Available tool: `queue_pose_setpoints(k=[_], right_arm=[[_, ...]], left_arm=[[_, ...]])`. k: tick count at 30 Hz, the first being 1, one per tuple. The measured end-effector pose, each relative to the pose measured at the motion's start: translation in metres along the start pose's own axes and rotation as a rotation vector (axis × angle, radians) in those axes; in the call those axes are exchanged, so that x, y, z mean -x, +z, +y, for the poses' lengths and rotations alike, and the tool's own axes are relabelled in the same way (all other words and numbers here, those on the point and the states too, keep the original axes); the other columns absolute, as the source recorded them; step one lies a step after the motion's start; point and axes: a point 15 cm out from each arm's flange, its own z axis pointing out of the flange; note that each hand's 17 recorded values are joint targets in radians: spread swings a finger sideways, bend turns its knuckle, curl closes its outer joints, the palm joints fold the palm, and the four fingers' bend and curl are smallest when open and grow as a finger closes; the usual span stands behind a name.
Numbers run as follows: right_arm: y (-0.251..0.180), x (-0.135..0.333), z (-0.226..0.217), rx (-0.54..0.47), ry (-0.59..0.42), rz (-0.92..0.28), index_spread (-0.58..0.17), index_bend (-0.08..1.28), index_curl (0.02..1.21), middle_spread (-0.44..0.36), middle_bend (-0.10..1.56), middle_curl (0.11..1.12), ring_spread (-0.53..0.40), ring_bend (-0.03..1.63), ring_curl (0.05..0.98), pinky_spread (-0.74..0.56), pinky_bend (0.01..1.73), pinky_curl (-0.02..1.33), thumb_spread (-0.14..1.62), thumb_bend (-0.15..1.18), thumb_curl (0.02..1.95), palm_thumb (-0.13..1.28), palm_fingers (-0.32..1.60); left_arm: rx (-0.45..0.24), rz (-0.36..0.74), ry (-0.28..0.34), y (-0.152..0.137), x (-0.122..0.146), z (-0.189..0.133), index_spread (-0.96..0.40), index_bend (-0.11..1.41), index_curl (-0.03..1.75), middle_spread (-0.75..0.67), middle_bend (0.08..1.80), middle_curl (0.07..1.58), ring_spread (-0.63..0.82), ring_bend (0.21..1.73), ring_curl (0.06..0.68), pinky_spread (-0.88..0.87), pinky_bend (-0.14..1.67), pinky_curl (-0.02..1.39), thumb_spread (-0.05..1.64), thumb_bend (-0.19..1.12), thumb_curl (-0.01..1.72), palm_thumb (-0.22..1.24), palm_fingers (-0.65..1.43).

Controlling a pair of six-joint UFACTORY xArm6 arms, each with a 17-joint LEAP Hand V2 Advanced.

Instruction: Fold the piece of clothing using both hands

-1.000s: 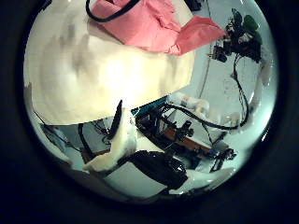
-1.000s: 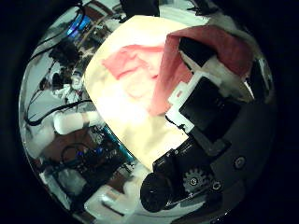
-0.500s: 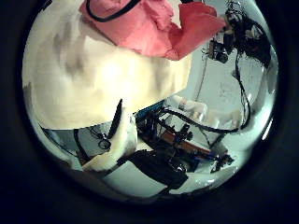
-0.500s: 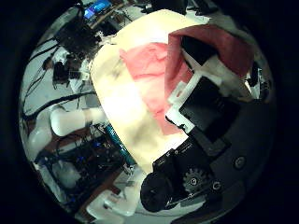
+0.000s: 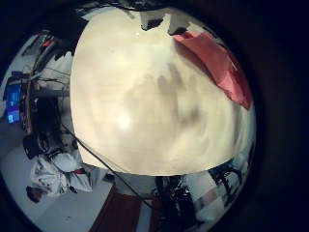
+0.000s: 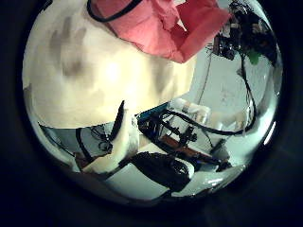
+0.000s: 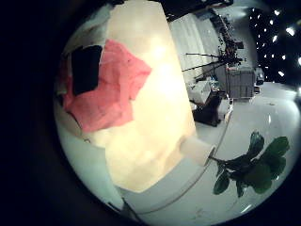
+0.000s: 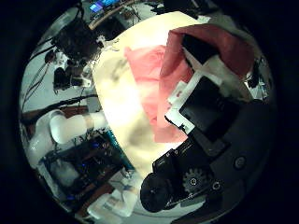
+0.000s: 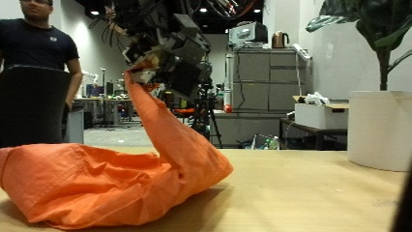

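Observation:
An orange cloth [image 9: 116,184] lies bunched on the wooden table [image 9: 309,193]. One corner of it is pulled up to a hand [image 9: 174,53] high above the table. In the right thumb side palm view the cloth [image 8: 140,70] drapes over my right hand's curled fingers [image 8: 210,79]. It lies on the table in the right little finger side palm view [image 7: 103,89]. The left thumb side palm view shows the cloth [image 6: 151,28] away from my left hand [image 6: 118,137], whose visible finger is bent. The left little finger side palm view has the cloth [image 5: 217,63] at the table's far side.
A large white plant pot [image 9: 380,126] stands on the table, and its plant [image 7: 259,160] shows in the right little finger side palm view. Grey cabinets [image 9: 264,97] stand behind. Bare tabletop [image 5: 154,106] lies under the left hand.
Both thumb side palm views have shifted a little, so both hands have moved. The cloth stays over my right hand's fingers.

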Motion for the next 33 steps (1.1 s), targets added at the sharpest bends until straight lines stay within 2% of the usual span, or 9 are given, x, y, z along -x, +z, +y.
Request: queue_pose_setpoints(k=[5,7,11,14,15,17,21,24,33], right_arm=[[0.019,0.034,-0.03,0.006,-0.084,0.016,-0.258,0.96,0.95,-0.144,1.23,0.85,-0.248,1.28,0.809,-0.31,1.01,1.09,1.15,-0.05,0.96,0.94,1.02],[0.02,0.034,-0.044,-0.039,-0.092,0.027,-0.277,0.85,0.94,-0.159,1.17,0.83,-0.264,1.25,0.784,-0.37,0.98,1.04,1.21,-0.03,0.89,0.87,0.89],[0.015,0.034,-0.066,-0.124,-0.096,0.036,-0.304,0.39,0.83,-0.162,1.01,0.79,-0.287,1.3,0.772,-0.46,0.97,0.97,1.27,-0.03,0.79,0.78,0.33],[0.013,0.038,-0.07,-0.14,-0.108,0.023,-0.383,0.24,0.67,-0.107,0.74,0.68,-0.256,1.15,0.705,-0.33,0.83,0.93,1.3,-0.03,0.72,0.71,-0.09],[0.011,0.039,-0.071,-0.148,-0.114,0.014,-0.395,0.24,0.64,-0.09,0.69,0.66,-0.242,1.1,0.68,-0.31,0.83,0.91,1.3,-0.03,0.71,0.7,-0.1],[0.008,0.046,-0.071,-0.158,-0.136,-0.014,-0.446,0.18,0.54,-0.028,0.45,0.54,-0.107,0.84,0.57,-0.1,0.8,0.86,1.32,-0.02,0.67,0.68,-0.22],[-0.019,0.049,-0.069,-0.221,-0.19,-0.067,-0.474,0.14,0.45,0.026,0.3,0.45,0.05,0.6,0.447,0.16,0.68,0.76,1.32,-0.02,0.61,0.67,-0.2],[-0.057,0.034,-0.06,-0.297,-0.14,-0.096,-0.459,0.14,0.4,0.039,0.24,0.42,0.106,0.53,0.399,0.28,0.59,0.68,1.36,0.02,0.58,0.72,-0.12],[-0.106,-0.084,0.008,-0.383,0.117,-0.049,-0.426,0.19,0.35,-0.057,0.25,0.39,0.113,0.46,0.334,0.41,0.39,0.51,1.47,0.24,0.66,1.13,0.11]], left_arm=[[0.018,0.028,-0.014,0.008,0.008,0.005,0.13,0.17,0.3,0.37,0.2,0.31,0.6,0.38,0.225,0.56,0.2,0.32,1.21,-0.02,0.33,0.43,0.0],[0.024,0.034,-0.018,0.012,0.009,0.009,0.13,0.17,0.3,0.37,0.2,0.31,0.6,0.38,0.225,0.56,0.2,0.31,1.21,-0.02,0.33,0.43,0.0],[0.043,0.047,-0.022,0.022,0.009,0.017,0.13,0.16,0.3,0.37,0.2,0.31,0.6,0.38,0.224,0.56,0.2,0.31,1.21,-0.02,0.33,0.43,0.0],[0.041,0.044,-0.031,0.022,0.015,0.022,0.13,0.17,0.3,0.37,0.2,0.31,0.6,0.39,0.225,0.56,0.19,0.31,1.21,-0.02,0.33,0.43,0.0],[0.042,0.042,-0.032,0.022,0.016,0.023,0.13,0.17,0.3,0.37,0.2,0.31,0.59,0.39,0.225,0.56,0.19,0.31,1.21,-0.02,0.33,0.43,0.0],[0.044,0.042,-0.034,0.023,0.017,0.024,0.13,0.17,0.3,0.37,0.2,0.31,0.59,0.39,0.224,0.56,0.2,0.31,1.21,-0.02,0.33,0.43,0.0],[0.047,0.048,-0.04,0.024,0.016,0.028,0.13,0.16,0.3,0.38,0.2,0.32,0.59,0.39,0.224,0.56,0.2,0.31,1.21,-0.02,0.33,0.43,0.0],[0.044,0.044,-0.037,0.024,0.013,0.03,0.14,0.16,0.3,0.38,0.2,0.32,0.59,0.39,0.224,0.56,0.2,0.31,1.21,-0.02,0.33,0.43,0.0],[0.032,0.014,-0.006,0.015,-0.001,0.029,0.14,0.16,0.3,0.38,0.2,0.32,0.59,0.39,0.223,0.56,0.2,0.31,1.21,-0.02,0.33,0.43,0.0]])
